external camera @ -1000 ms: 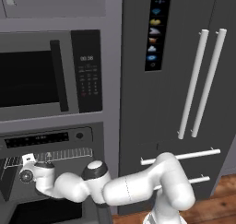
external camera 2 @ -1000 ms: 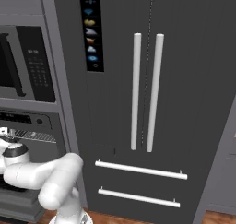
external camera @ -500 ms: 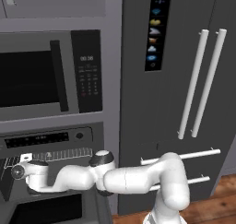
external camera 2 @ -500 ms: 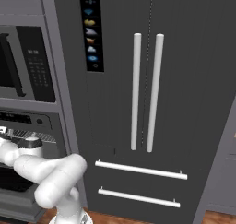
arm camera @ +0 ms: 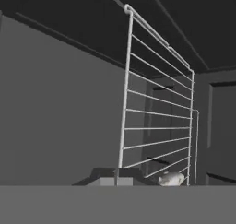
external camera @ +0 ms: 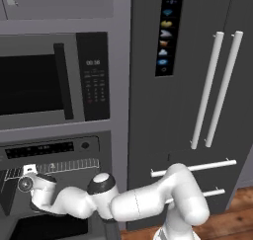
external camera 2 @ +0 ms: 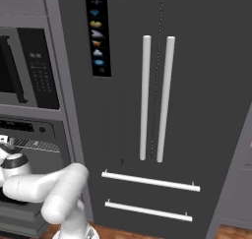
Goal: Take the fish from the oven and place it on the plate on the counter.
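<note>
Arm stretched low and leftward from base, elbow bent, wrist reaching into oven (external camera: 49,157) cavity below microwave (external camera: 44,81). Gripper (arm camera: 120,174) inside oven, jaws together; whether clamped on anything, cannot tell. Fish (arm camera: 171,178) small, pale, lying at rack (arm camera: 156,112) edge just beside fingertips. Rack wires run close past hand. Oven walls dark all around. Fridge (external camera: 197,86) with two long handles stands right of oven, drawer bars just behind elbow.
</note>
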Robot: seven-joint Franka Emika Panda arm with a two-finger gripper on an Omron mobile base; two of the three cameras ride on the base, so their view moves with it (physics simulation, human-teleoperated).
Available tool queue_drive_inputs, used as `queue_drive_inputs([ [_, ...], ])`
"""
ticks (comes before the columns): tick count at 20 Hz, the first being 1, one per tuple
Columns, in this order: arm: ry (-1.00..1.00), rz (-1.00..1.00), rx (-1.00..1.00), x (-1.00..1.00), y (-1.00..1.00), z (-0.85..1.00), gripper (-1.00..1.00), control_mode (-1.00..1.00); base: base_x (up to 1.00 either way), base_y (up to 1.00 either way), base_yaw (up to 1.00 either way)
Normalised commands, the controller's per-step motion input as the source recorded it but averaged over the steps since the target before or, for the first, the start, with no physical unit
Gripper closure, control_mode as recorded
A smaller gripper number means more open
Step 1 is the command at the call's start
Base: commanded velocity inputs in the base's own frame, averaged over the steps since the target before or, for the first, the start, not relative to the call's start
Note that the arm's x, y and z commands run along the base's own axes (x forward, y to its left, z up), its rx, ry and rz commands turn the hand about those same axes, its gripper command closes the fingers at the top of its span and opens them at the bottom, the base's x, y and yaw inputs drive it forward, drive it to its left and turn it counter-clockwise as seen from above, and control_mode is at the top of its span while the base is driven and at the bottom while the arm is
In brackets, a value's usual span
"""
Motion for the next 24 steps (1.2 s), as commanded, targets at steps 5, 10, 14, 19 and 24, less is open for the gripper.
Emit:
queue_drive_inputs([
  [5, -0.29, 0.0, -0.36, -0.9, 0.31, -1.0, 1.0, -1.0, 0.0, 0.0, 0.0],
  [10, -0.31, 0.0, -0.3, -1.0, 0.39, -0.97, 1.0, -1.0, 0.0, 0.0, 0.0],
  [14, -0.36, 0.0, -0.28, -1.0, 0.13, -0.92, 1.0, -1.0, 0.0, 0.0, 0.0],
  [19, -0.35, -0.05, -0.21, -1.0, -0.14, -0.84, 1.0, -1.0, 0.0, 0.0, 0.0],
  [24, -0.21, -0.12, -0.03, -0.88, -0.75, -0.27, -1.0, -1.0, 0.0, 0.0, 0.0],
])
